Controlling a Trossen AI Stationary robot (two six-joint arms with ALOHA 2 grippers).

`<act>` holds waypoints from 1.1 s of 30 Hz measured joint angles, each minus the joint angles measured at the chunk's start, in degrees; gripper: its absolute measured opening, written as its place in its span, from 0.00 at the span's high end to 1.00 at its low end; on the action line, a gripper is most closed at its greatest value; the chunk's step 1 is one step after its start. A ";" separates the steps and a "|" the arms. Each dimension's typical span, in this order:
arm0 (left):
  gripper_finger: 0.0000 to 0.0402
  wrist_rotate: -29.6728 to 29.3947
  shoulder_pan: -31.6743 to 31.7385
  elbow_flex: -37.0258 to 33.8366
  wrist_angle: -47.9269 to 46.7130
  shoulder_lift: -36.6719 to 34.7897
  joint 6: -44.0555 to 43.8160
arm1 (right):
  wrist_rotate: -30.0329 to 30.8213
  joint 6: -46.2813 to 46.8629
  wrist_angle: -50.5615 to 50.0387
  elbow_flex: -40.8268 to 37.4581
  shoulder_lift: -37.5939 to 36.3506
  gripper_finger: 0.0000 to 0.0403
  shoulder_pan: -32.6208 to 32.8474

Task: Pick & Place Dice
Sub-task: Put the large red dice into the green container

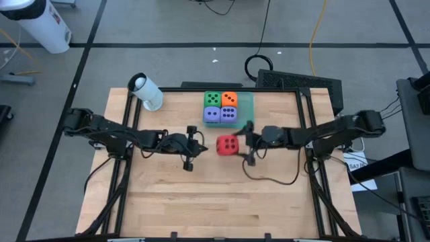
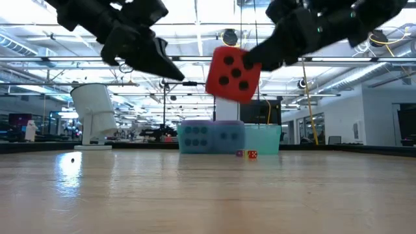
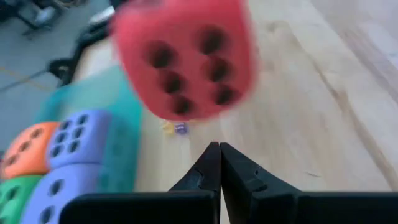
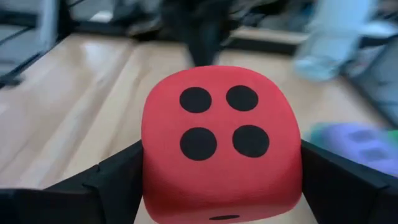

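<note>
Carrying is the step: right gripper [image 4: 221,186] jaws pinch the soft red foam die [image 1: 228,144] above the wooden worktop [image 1: 201,195], left gripper [image 3: 219,163] jaws pressed together nearby, so next calls for setting it by the 4 dice [image 1: 220,107] on the translucent green tray [image 1: 247,107].

Only partly readable text, on a white sheet at the right in the high view. Only countable marks are dice pips: soft red cube die [image 4: 221,146] shows a four-pip face in the right wrist view, centre of frame. In the high view, the orange cube die [image 1: 229,99] shows three pips and the green cube die [image 1: 212,99] five, upper centre. Other faces can be counted too, such as the red die's six-pip face in the left wrist view.
</note>
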 joint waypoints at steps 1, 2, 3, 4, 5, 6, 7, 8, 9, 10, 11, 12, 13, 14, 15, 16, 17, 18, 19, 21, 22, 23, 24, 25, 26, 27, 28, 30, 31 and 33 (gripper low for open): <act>0.99 -0.24 -0.11 -0.42 0.96 -0.66 -0.05 | 1.67 -0.64 -2.26 0.28 -2.30 0.13 -0.49; 0.99 -0.22 -0.09 -1.28 2.02 -1.52 -0.07 | 3.43 -1.18 -5.18 0.59 -4.66 0.13 -1.00; 0.99 -0.22 -0.09 -2.29 1.59 -2.74 -0.11 | 5.13 -1.69 -8.21 1.37 -6.50 0.13 -1.64; 0.99 -0.34 -0.09 -3.13 1.13 -3.67 -0.40 | 6.60 -1.94 -10.63 2.62 -8.00 0.13 -2.44; 0.99 -0.27 -0.12 -3.31 1.95 -3.96 -0.55 | 7.94 -2.21 -13.52 3.70 -9.63 0.13 -3.18; 0.98 -0.29 -0.05 -3.74 3.28 -4.12 -0.73 | 9.03 -2.44 -17.02 4.64 -11.18 0.13 -4.05; 0.98 -0.29 0.16 -4.43 3.26 -4.62 -0.75 | 9.59 -3.29 -20.50 6.03 -11.86 0.13 -5.23; 0.98 -0.35 0.30 -5.00 2.73 -5.00 -0.65 | 9.59 -3.94 -22.46 7.65 -12.27 0.13 -6.72; 0.99 -0.29 0.43 -5.06 3.24 -5.02 -0.43 | 9.36 -4.41 -25.16 8.88 -12.73 0.13 -8.23; 0.99 -0.25 0.48 -5.05 4.30 -4.94 -0.47 | 9.19 -4.95 -28.19 9.71 -13.00 0.13 -9.87; 0.99 -0.28 0.61 -5.10 4.40 -4.97 -0.62 | 9.24 -5.83 -31.68 10.44 -12.93 0.13 -11.65; 0.99 -0.31 0.87 -5.15 4.26 -5.01 -0.73 | 9.10 -6.69 -32.52 10.78 -12.62 0.13 -13.44; 0.99 -0.24 0.93 -5.15 4.27 -5.01 -0.76 | 8.22 -7.59 -32.90 11.10 -12.28 0.12 -15.20; 0.98 0.11 0.91 -5.15 4.28 -4.97 -0.85 | 6.50 -8.48 -34.20 11.03 -12.13 0.12 -16.90; 0.98 0.19 0.91 -5.18 4.28 -4.97 -0.94 | 4.54 -9.11 -36.22 10.91 -11.90 0.12 -18.70; 0.98 0.21 0.91 -5.18 4.30 -4.97 -0.97 | 3.32 -9.51 -36.51 10.84 -11.45 0.12 -20.43; 0.98 0.21 0.91 -5.18 4.45 -4.97 -0.97 | 2.50 -9.63 -36.05 10.84 -10.96 0.12 -21.82; 0.98 0.21 0.91 -5.18 4.41 -4.97 -0.97 | 1.36 -9.64 -35.75 10.52 -10.29 0.12 -23.30; 0.99 0.21 0.91 -5.20 4.38 -4.97 -0.97 | -0.03 -9.90 -35.07 9.95 -9.49 0.12 -24.53; 0.99 0.21 0.91 -5.20 4.43 -4.97 -0.98 | -3.29 -10.70 -32.46 8.72 -8.18 0.12 -26.66; 0.99 0.21 0.91 -5.22 4.39 -4.97 -0.99 | -4.22 -11.07 -31.66 8.02 -7.50 0.12 -27.40; 0.98 0.21 0.91 -5.22 4.36 -4.97 -1.01 | -4.63 -11.43 -30.97 7.65 -6.53 0.12 -27.95; 0.98 0.10 0.98 -5.22 4.15 -4.97 -1.03 | -4.90 -11.90 -30.37 7.53 -5.55 0.12 -28.36; 0.98 -0.05 0.95 -5.22 3.83 -4.97 -1.05 | -5.51 -12.47 -29.88 7.21 -4.56 0.12 -28.86; 0.98 -0.06 0.95 -5.22 3.82 -4.97 -1.03 | -6.09 -12.71 -29.95 6.83 -3.76 0.12 -29.40; 0.98 -0.05 0.95 -5.22 3.88 -4.97 -1.07 | -6.43 -12.87 -29.25 6.53 -2.90 0.12 -29.80; 0.99 -0.05 0.95 -5.23 3.88 -4.97 -1.08 | -6.72 -13.18 -27.92 6.43 -1.93 0.12 -30.01; 0.99 -0.07 0.95 -5.22 4.08 -4.97 -1.08 | -7.38 -14.24 -26.58 5.95 -0.36 0.12 -30.65; 0.99 -0.07 0.95 -5.24 4.10 -4.97 -1.10 | -7.50 -14.57 -26.12 5.74 0.35 0.12 -30.93; 0.97 -0.07 0.95 -5.22 3.95 -4.97 -1.08 | -7.96 -14.70 -24.89 5.51 1.76 0.12 -31.30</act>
